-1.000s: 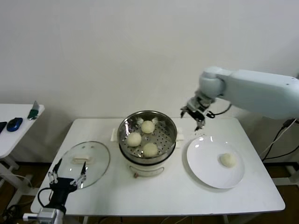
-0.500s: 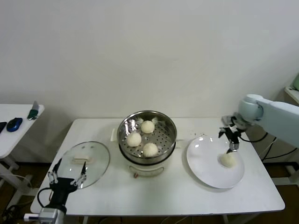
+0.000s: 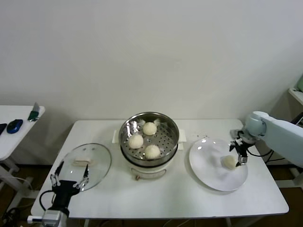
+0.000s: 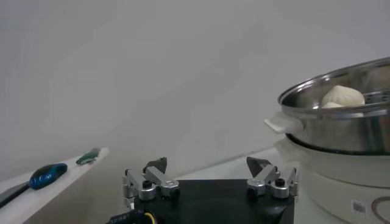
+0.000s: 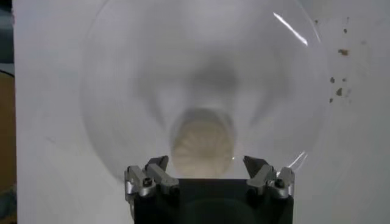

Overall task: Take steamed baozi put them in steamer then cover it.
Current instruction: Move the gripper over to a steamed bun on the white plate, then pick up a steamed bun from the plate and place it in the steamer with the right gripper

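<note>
Now right pincer (image 3: pixel 238 152) over baozi (image 3: pixel 229 162).

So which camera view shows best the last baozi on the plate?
The right wrist view: the baozi lies off-centre on the plate, between the open fingers of the right gripper. The head view shows it small and far off. The left wrist view does not show it.
</note>
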You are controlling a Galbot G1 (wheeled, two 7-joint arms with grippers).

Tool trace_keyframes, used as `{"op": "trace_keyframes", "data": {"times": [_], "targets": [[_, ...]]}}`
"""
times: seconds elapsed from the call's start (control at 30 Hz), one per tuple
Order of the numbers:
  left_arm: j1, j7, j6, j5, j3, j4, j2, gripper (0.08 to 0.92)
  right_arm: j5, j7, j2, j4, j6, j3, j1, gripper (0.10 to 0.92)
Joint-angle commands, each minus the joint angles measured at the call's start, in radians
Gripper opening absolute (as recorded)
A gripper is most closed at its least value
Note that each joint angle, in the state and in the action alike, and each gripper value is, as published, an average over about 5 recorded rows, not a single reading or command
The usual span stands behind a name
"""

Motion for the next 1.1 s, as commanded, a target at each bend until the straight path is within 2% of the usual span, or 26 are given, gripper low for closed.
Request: {"op": "trace_keyframes", "data": {"times": [0.03, 0.37, 0.53, 0.77, 0.93, 1.1], "targets": [[0.000, -0.001, 0.003, 0.008, 0.000, 0.002, -0.004, 0.823, -0.039, -0.006, 0.073, -0.112, 0.011, 0.096, -0.102, 0.823], [0.003, -0.001, 0.003, -0.002, -0.007, 0.000, -0.003, 0.823, -0.046, -0.016, 0.085, -0.116, 0.007, 0.086, -0.106, 0.821], [0.004, -0.001, 0.002, -0.002, -0.007, -0.001, -0.004, 0.823, -0.042, -0.015, 0.081, -0.116, 0.007, 0.087, -0.103, 0.749], [0.007, -0.001, 0.001, -0.002, -0.006, -0.002, -0.005, 0.823, -0.011, -0.011, 0.061, -0.088, 0.000, 0.070, -0.077, 0.693], [0.010, -0.001, 0.002, -0.007, -0.007, -0.003, 0.006, 0.823, 0.104, 0.000, 0.037, -0.012, -0.035, -0.024, 0.051, 0.687], [0.004, 0.002, 0.002, -0.014, 0.000, -0.004, 0.013, 0.823, 0.335, 0.010, 0.062, 0.067, -0.083, -0.226, 0.299, 0.687]]}}
